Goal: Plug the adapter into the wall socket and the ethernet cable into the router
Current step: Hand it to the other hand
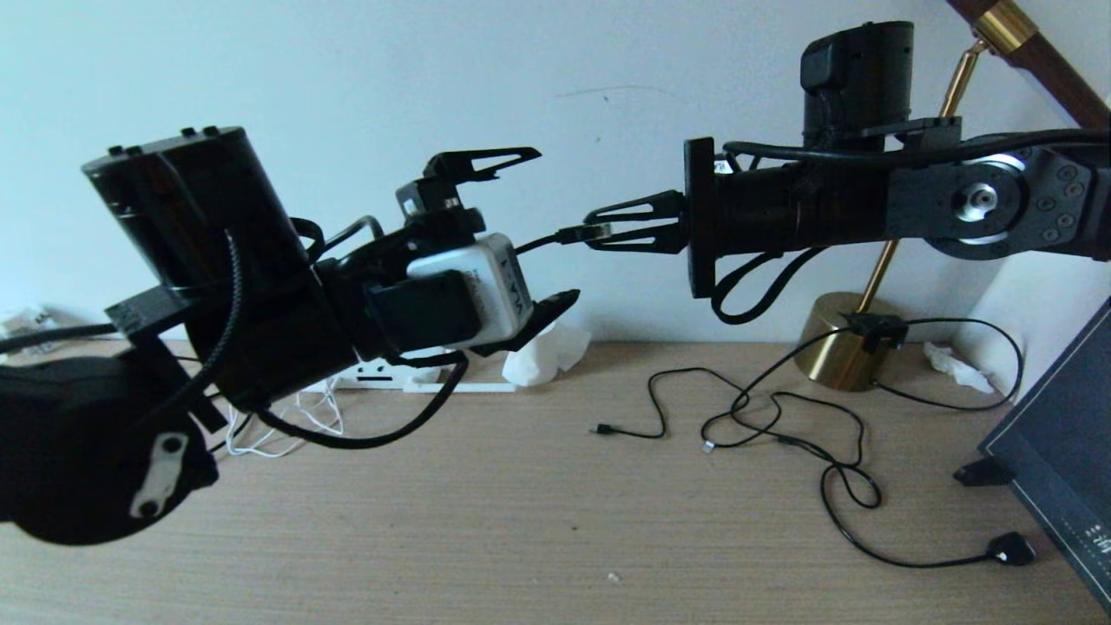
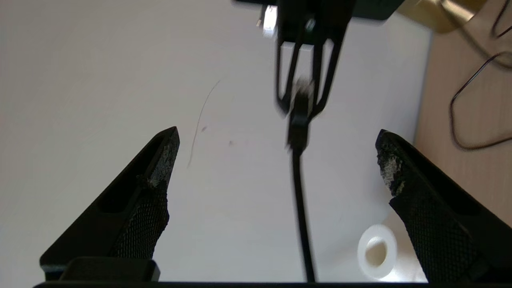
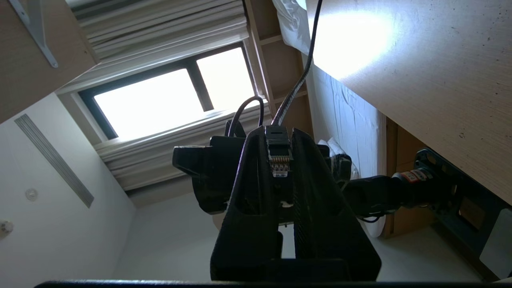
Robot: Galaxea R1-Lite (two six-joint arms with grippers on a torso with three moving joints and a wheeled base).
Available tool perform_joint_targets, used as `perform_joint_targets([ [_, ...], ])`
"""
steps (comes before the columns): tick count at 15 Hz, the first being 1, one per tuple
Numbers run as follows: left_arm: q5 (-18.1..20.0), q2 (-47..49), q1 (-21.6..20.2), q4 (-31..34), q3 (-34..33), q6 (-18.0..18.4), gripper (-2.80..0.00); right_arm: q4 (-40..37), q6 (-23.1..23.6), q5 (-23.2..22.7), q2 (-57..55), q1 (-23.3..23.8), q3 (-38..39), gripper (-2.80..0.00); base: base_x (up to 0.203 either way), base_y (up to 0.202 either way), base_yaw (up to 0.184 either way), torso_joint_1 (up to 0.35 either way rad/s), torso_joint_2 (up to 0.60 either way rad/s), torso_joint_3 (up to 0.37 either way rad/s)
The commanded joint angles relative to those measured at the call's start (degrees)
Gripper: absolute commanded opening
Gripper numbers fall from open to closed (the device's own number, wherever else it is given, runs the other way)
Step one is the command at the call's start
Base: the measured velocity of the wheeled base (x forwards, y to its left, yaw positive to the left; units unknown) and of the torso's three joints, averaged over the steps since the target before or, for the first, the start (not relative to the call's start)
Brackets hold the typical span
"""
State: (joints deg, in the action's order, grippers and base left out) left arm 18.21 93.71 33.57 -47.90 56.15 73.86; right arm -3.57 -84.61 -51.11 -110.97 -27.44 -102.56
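My right gripper [image 1: 592,230] is raised above the table, shut on the black clip-type plug [image 1: 588,233] of the ethernet cable [image 1: 538,244]. The right wrist view shows the plug [image 3: 278,154] pinched between the fingers [image 3: 312,192], with the cable [image 3: 296,80] leading away. My left gripper [image 1: 557,224] faces it, open, its fingertips on either side of the cable. The left wrist view shows the cable [image 2: 302,208] running between the open fingers [image 2: 152,192] without touching them. A flat white box [image 1: 382,373], probably the router, shows partly under the left arm. The adapter and the wall socket are out of view.
Thin black cables [image 1: 781,417] loop across the wooden table [image 1: 521,521] near a brass lamp base [image 1: 838,351]. A dark panel [image 1: 1059,451] stands at the right edge. Crumpled white tissue [image 1: 542,356] lies by the wall, a paper roll [image 2: 376,252] nearby. Thin white cords [image 1: 286,434] lie at the left.
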Motion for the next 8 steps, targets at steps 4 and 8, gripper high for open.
perform_joint_targets([
  [4, 0.07, 0.33, 0.4, -0.27, 0.01, -0.3, 0.0, -0.03, -0.46, -0.3, 0.32, -0.07, 0.17, -2.8, 0.0, 0.0, 0.0, 0.0, 0.0, 0.0],
  [8, -0.02, 0.42, 0.79, -0.27, 0.1, -0.58, 0.0, -0.03, -0.5, -0.3, 0.49, -0.07, 0.34, -2.8, 0.0, 0.0, 0.0, 0.0, 0.0, 0.0],
])
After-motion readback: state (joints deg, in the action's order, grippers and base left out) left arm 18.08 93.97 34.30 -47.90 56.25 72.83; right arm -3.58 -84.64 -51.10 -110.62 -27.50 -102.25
